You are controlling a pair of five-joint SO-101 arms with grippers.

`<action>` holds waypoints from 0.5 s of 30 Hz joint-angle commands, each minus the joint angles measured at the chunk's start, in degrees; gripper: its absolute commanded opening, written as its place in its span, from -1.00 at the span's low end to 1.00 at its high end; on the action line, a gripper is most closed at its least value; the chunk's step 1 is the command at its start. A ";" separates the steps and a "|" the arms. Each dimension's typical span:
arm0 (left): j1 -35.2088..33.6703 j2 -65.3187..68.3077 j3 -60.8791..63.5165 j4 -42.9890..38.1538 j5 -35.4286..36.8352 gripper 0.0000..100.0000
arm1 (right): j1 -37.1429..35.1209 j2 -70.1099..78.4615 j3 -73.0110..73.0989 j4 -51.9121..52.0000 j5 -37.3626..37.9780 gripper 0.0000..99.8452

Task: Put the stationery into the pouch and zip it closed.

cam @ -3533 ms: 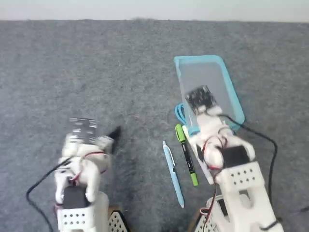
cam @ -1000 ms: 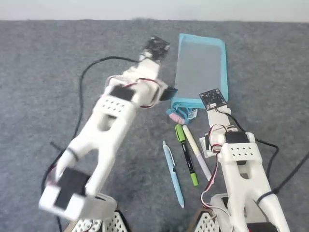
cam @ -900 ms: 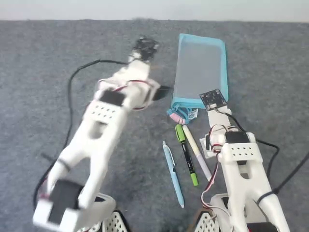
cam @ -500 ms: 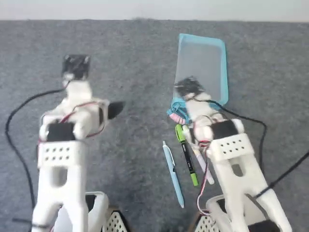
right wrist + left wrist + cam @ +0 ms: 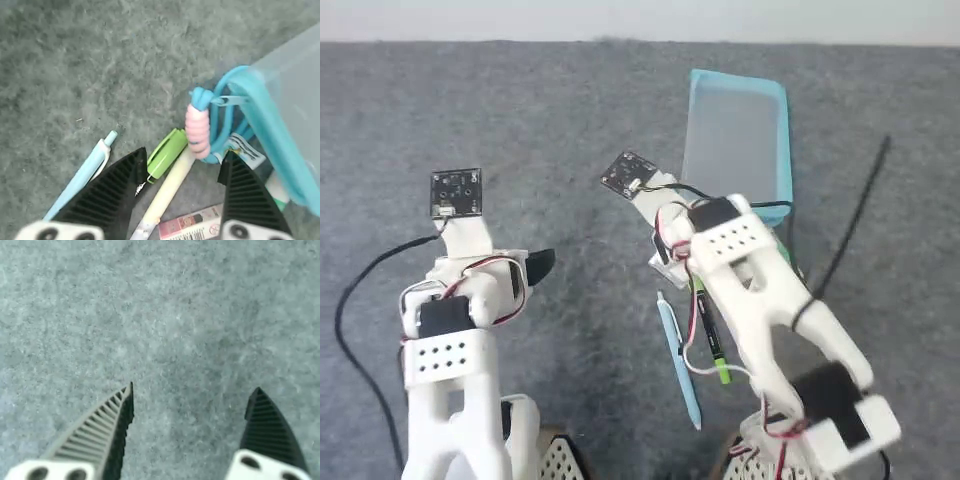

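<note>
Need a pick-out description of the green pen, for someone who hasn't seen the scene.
Find the blue-rimmed pouch on the grey carpet. At its near, zipper end, pens lie side by side. The green pen is the middle one, between the light blue pen and a cream pen: lime cap, dark barrel.

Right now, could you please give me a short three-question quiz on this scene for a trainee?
1. True or false: the left gripper holds the light blue pen.
2. What lies between the open fingers of the right gripper? A the cap of the green pen; B a pair of scissors; C an eraser.
3. What colour is the charm on the zip pull of the pouch?
Key: 1 false; 2 A; 3 pink.
</note>
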 commanded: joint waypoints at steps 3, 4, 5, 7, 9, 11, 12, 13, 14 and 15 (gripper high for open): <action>0.00 -1.58 -0.48 -1.67 0.70 -0.32 | -0.57 6.02 -6.86 -1.45 1.05 -0.52; 0.00 -1.58 -0.48 -1.67 0.70 -0.32 | -0.40 7.43 -7.56 -2.07 1.05 -0.52; 0.00 -1.58 -0.48 -1.67 0.70 -0.32 | -0.31 8.84 -8.26 -2.59 1.05 -0.52; 0.00 -1.58 -0.48 -1.58 0.70 -0.32 | -0.31 11.82 -9.85 -2.77 1.05 -0.52; 0.00 -1.58 -0.40 -1.58 0.70 -0.32 | -0.31 14.37 -11.16 -2.86 1.14 -0.52; 0.00 -1.58 -0.40 -1.58 0.70 -0.32 | -0.22 16.22 -12.48 -2.77 0.88 -0.52; 0.00 -1.58 -0.40 -1.58 0.70 -0.32 | 0.22 16.92 -13.10 -2.59 0.79 -0.53; 0.00 -1.58 -0.40 -1.58 0.70 -0.32 | 0.57 17.54 -13.71 -2.59 0.79 -0.56; 0.00 -1.58 -0.40 -1.58 0.70 -0.32 | 0.92 18.15 -14.15 -2.59 0.79 -0.62; 0.00 -1.58 -0.40 -1.58 0.70 -0.32 | 1.10 18.68 -14.51 -2.68 0.79 -0.68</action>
